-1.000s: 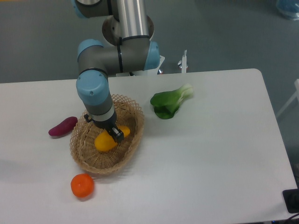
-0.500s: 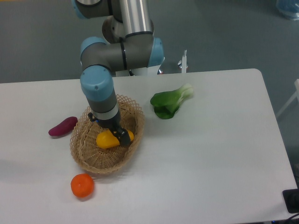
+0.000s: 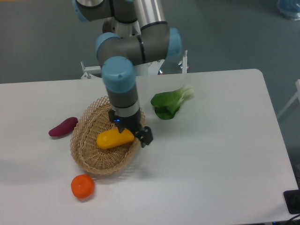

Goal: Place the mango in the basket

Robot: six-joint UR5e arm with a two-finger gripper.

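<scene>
Surface: white rectangular table (image 3: pixel 211 154).
Left centre: oval tan wicker basket (image 3: pixel 89 157).
Far left: purple sweet potato (image 3: pixel 63 126).
Lower left: round orange tangerine (image 3: pixel 82 186).
Upper centre: green leafy bok choy (image 3: pixel 171 102).

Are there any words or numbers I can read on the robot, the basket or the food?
None: no words, numbers or signs can be read anywhere in this picture.
Robot arm: plain grey and blue, no readable label.
Basket, mango, tangerine, sweet potato and bok choy: no stickers or writing show.
</scene>
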